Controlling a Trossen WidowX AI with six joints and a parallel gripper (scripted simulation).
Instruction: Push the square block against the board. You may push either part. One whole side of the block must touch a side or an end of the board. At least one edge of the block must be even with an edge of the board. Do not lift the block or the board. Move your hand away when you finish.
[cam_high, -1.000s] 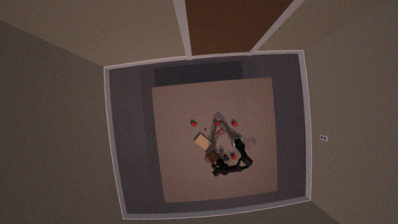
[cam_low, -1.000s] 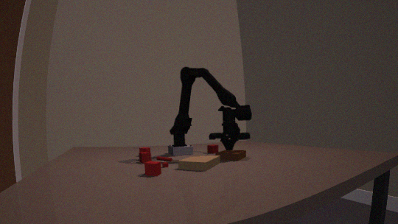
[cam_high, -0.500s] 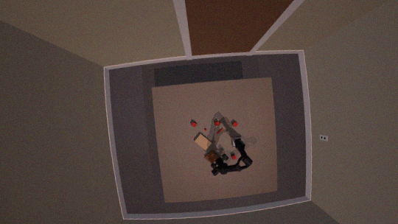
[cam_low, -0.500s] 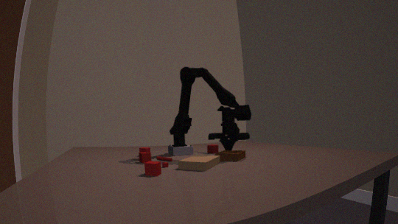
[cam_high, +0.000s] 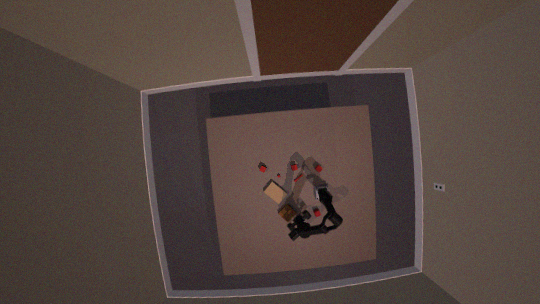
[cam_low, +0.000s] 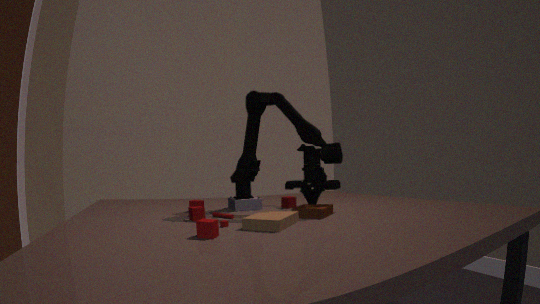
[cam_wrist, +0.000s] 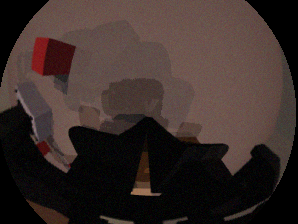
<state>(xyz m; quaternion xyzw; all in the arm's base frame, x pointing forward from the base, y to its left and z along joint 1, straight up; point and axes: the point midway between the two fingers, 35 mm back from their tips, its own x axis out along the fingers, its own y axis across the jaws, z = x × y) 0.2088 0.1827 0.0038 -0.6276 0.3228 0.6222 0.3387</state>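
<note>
While its fingers are pressed together with nothing between them, the gripper points straight down and its tip stands down behind the block; whether it really touches I cannot tell. From the wrist view the shut fingers form a dark wedge, and only a thin bright strip shows between them. The block is dark brown, low and flat, and it lies on the counter just beside the far end of the board. The board is pale, longer and flat too. In the top view the block and the board appear to meet at one end of the board, but the picture is too small to say if a whole side touches or if the edges are even. Behind the gripper the black arm rises from its grey base and bends down again. Several red cubes stand on the counter: one in front of the board to its left, two near the base, and one behind the board, close to the block. A thin red bar lies between the base and the board.
</note>
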